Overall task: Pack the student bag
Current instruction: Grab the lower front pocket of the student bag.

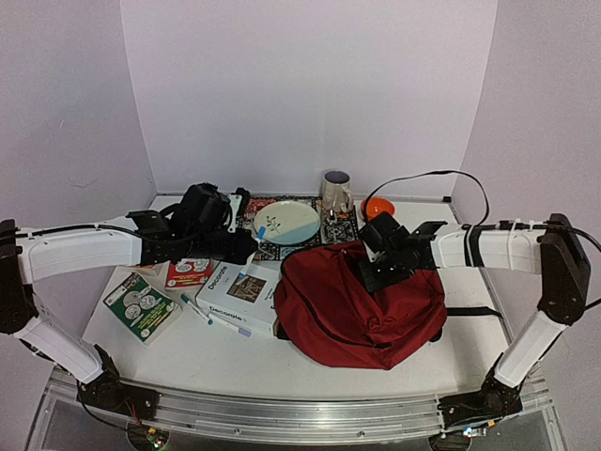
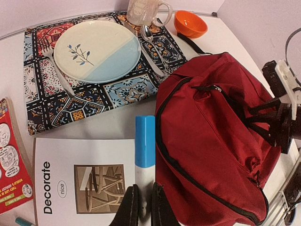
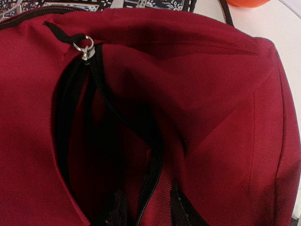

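Observation:
The student bag [image 1: 362, 301], dark red with black zippers, lies on the table right of centre. It also fills the right of the left wrist view [image 2: 211, 136]. My left gripper [image 2: 143, 207] is shut on a white marker with a blue cap [image 2: 145, 141], held just left of the bag above a white book. My right gripper [image 3: 148, 212] is down on the bag's top. Its jaws straddle the zipper edge of the open pocket [image 3: 94, 141], with red fabric between them. A firm pinch cannot be made out. The silver zipper pull [image 3: 84, 47] sits at the slit's far end.
A white "Decorate" book [image 1: 239, 291], a red booklet [image 1: 191, 272], a green booklet [image 1: 141, 305] and a pen [image 1: 197, 308] lie left of the bag. Behind it, a patterned placemat [image 2: 70, 108] carries a plate [image 2: 96, 49], fork and spoon. A mug [image 1: 336, 191] and orange bowl [image 1: 377, 207] stand further back.

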Available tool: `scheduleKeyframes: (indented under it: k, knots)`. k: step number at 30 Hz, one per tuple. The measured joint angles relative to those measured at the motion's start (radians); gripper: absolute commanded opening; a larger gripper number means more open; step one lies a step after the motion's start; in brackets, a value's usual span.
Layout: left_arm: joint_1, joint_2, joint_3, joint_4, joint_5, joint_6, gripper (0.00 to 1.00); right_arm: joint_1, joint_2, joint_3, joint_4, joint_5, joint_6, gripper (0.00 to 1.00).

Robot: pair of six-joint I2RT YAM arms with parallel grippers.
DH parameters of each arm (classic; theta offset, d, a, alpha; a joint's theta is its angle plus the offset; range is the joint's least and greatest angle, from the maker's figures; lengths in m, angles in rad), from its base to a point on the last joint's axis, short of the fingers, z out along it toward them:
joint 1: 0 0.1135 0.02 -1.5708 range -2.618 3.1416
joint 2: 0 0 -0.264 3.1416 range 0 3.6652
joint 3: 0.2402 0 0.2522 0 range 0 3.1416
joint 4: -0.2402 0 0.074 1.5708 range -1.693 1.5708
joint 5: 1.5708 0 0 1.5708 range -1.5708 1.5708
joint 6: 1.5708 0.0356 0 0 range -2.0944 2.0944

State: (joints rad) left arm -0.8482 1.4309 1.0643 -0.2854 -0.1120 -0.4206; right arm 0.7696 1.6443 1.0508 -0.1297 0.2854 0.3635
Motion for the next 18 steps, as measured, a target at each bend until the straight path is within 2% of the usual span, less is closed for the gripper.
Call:
scheduleKeyframes:
  k: [5,7,10,12,18]
  knots:
    - [0.001,0.013,0.001,0.007,0.023,0.0,0.0,0.0,0.051,0.0,0.015,0.0,0.001,0.31]
    - [0.001,0.017,0.001,0.008,0.034,-0.001,0.0,0.0,0.072,0.0,0.023,-0.001,0.001,0.28]
    - [0.001,0.019,0.001,0.012,0.052,-0.004,0.0,0.0,0.103,0.0,0.033,-0.001,0.005,0.07]
    - [0.001,0.02,0.002,0.022,0.065,-0.007,0.0,0.0,0.11,0.0,0.034,-0.002,0.007,0.0]
    - [0.001,0.02,0.006,0.049,0.13,-0.03,0.0,0.018,0.076,0.008,0.016,-0.009,-0.004,0.0]
